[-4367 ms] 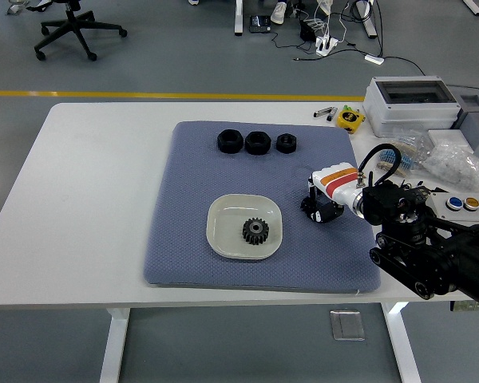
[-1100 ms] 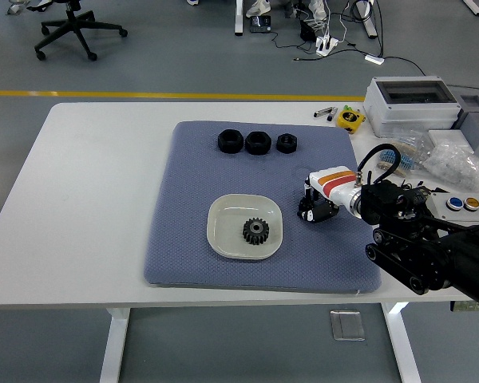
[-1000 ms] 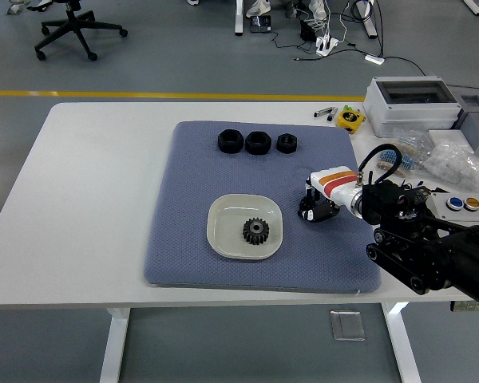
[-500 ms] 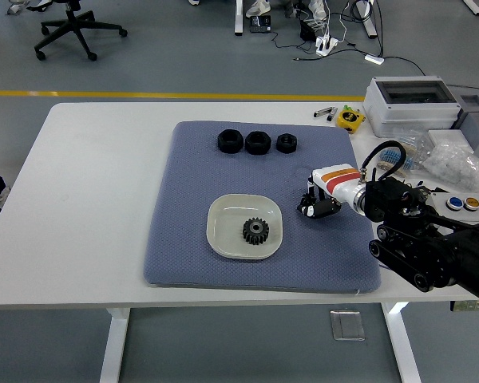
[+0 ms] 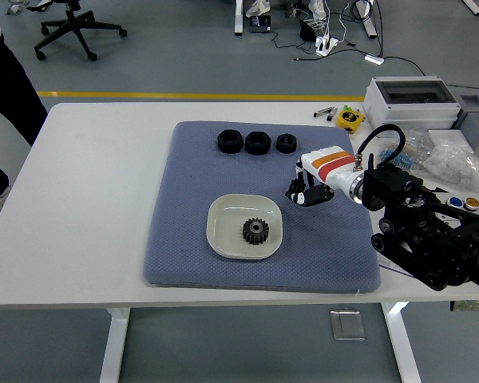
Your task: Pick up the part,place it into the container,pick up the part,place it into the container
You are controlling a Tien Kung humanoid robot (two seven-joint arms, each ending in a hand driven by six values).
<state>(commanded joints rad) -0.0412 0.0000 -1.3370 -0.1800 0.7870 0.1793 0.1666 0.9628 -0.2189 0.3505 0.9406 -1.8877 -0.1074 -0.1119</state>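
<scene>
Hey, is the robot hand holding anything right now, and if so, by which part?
It cannot be told. The right robot hand hovers over the blue mat, its dark fingers curled downward, but whether they enclose a part is not visible. The gear lies unheld in the dish.

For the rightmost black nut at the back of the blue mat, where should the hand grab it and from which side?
Grip the rightmost nut across its outer walls, coming straight down from above. It lies flat on the blue mat with its hole facing up, so only the sides offer purchase. The middle nut sits close on its left, so near and far walls look safest. The right hand is nearest.
</scene>
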